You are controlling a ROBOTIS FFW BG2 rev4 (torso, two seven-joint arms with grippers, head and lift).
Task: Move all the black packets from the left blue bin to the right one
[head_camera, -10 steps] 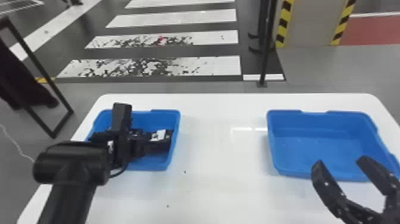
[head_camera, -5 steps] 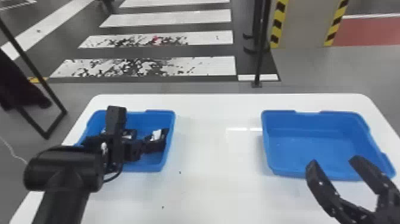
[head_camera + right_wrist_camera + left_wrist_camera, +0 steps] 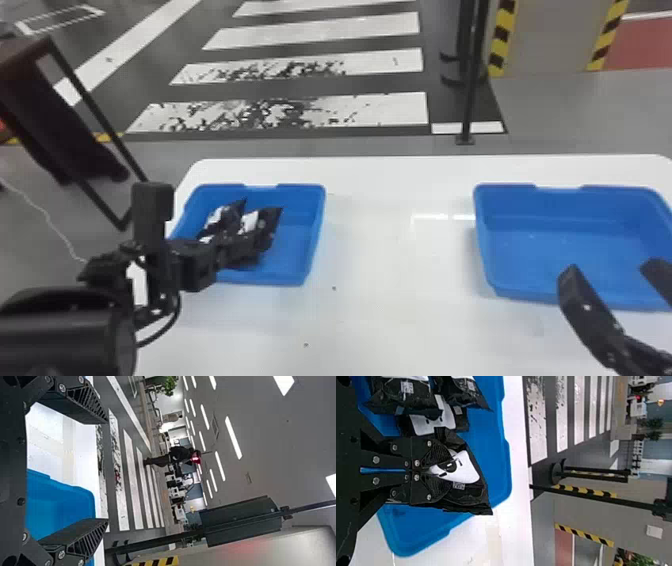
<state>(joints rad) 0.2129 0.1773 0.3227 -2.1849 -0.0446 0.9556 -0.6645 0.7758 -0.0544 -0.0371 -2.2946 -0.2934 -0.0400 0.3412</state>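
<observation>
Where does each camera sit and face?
Head view: on the head, facing forward and down at the white table; left arm, right gripper show.
Left wrist view: on that wrist, facing the left blue bin; left gripper shut on a black packet.
Right wrist view: on that wrist, facing past the right blue bin to the crosswalk; open right gripper.
Head and left wrist views share the left blue bin.

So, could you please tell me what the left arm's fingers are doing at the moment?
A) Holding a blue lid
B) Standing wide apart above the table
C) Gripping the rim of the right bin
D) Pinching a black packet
D: the left fingers are closed together on a black packet, with the left blue bin behind it.
</observation>
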